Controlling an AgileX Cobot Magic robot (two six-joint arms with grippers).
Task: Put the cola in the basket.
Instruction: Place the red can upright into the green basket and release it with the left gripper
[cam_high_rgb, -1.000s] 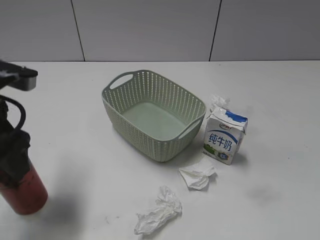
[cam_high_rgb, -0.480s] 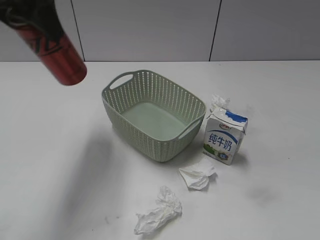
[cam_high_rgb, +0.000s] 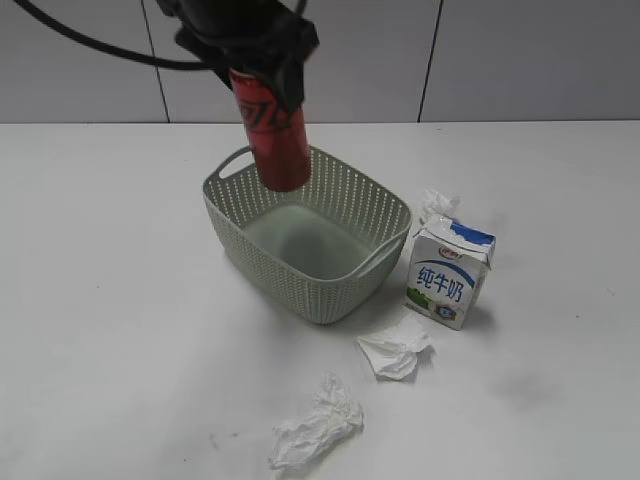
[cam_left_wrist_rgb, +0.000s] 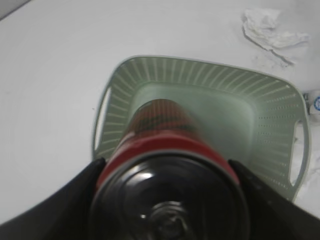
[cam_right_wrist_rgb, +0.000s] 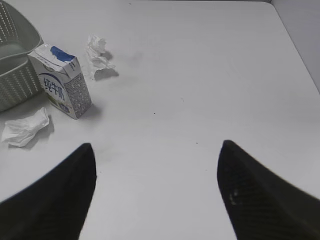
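My left gripper (cam_high_rgb: 262, 62) is shut on the cola (cam_high_rgb: 274, 135), a tall red can with black lettering, and holds it upright in the air over the back left part of the basket (cam_high_rgb: 335, 290). The basket is pale sage-green with perforated sides and holds nothing. In the left wrist view the cola (cam_left_wrist_rgb: 162, 122) hangs between my fingers (cam_left_wrist_rgb: 167, 197) straight above the basket floor (cam_left_wrist_rgb: 225, 107). My right gripper (cam_right_wrist_rgb: 156, 172) is open and empty over bare table, out of the exterior view.
A blue-and-white milk carton (cam_high_rgb: 449, 272) stands right of the basket, also in the right wrist view (cam_right_wrist_rgb: 61, 81). Crumpled white tissues (cam_high_rgb: 437, 204) lie in front of the basket (cam_high_rgb: 396, 352), at the front (cam_high_rgb: 315, 424) and behind the carton. A wall runs behind the table.
My left gripper lifted the cola from the table at the front left, carried it up and to the right, and now holds it over the basket. The right arm has not moved.
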